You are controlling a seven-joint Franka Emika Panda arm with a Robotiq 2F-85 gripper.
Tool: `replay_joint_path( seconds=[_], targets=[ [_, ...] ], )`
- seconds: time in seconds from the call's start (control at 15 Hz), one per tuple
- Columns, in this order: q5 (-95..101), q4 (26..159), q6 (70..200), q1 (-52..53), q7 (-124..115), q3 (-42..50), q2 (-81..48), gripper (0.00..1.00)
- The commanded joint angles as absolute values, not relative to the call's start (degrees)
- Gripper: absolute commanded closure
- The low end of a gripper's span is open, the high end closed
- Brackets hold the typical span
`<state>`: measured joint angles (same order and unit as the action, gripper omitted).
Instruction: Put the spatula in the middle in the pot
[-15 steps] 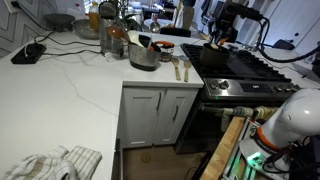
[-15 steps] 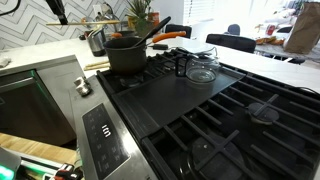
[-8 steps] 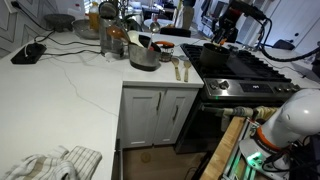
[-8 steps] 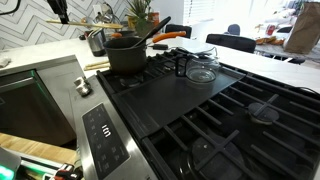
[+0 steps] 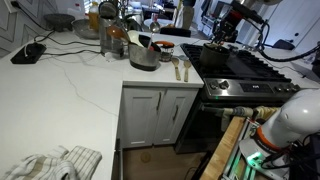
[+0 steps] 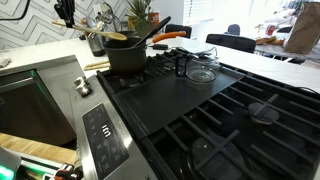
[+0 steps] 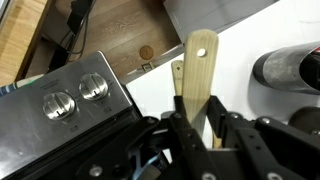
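One wooden spatula (image 7: 200, 70) is pinched between your gripper's (image 7: 200, 125) fingers, over the white counter (image 7: 265, 30). The dark pot (image 6: 125, 58) sits on the stove (image 6: 200, 105), at the back.

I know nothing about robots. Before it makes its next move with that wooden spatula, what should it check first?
1. Grip on the wooden spatula: ok. In the wrist view the gripper is closed on it.
2. Dark pot upright on the stove: ok.
3. Spatula over the pot's opening: cannot tell. In an exterior view wood shows by the rim, but not whether it is inside.
4. Room inside the pot: cannot tell. A dark handle slants up from it, and the inside is hidden.
5. Glass carafe apart from the pot: ok.
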<state>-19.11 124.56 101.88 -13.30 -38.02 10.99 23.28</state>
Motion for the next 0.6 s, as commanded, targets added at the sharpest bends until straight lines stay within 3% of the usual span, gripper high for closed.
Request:
replay_joint_path(
  seconds=[0.0, 0.53],
  targets=[
    [-23.6, 124.61, 101.6, -14.47, -36.48, 12.63, 21.86, 0.93],
    [-32.08, 124.77, 104.62, -16.0, -33.52, 15.72, 18.15, 0.93]
  ],
)
